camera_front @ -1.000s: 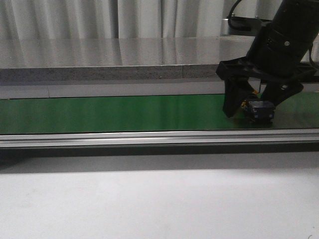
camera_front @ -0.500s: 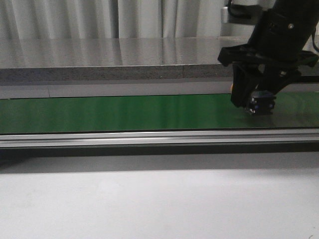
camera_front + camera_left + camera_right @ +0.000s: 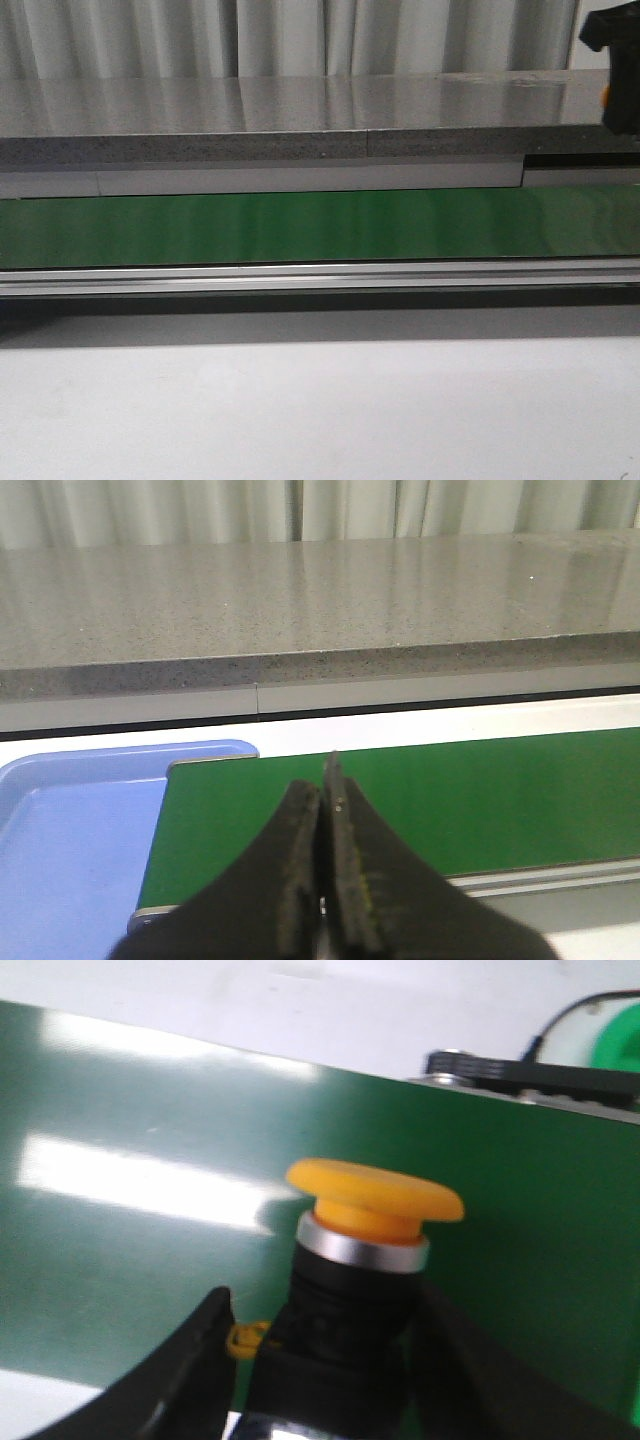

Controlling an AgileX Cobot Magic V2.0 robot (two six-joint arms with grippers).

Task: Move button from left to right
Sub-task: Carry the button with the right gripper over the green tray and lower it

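The button has an orange-yellow round cap, a silver ring and a dark body. In the right wrist view it sits between my right gripper's black fingers, which are shut on its body, above the green belt. In the front view only a corner of the right gripper shows at the top right edge, with a small orange spot of the button. My left gripper is shut and empty, over the left end of the green belt.
A blue tray lies just off the belt's left end. A grey stone counter runs behind the belt, and an aluminium rail runs in front. A black part with a cable and something green lie beyond the belt.
My right gripper closed on the button on the belt, then lifted it up and to the right, almost out of the front view. The belt spot where it stood is bare.
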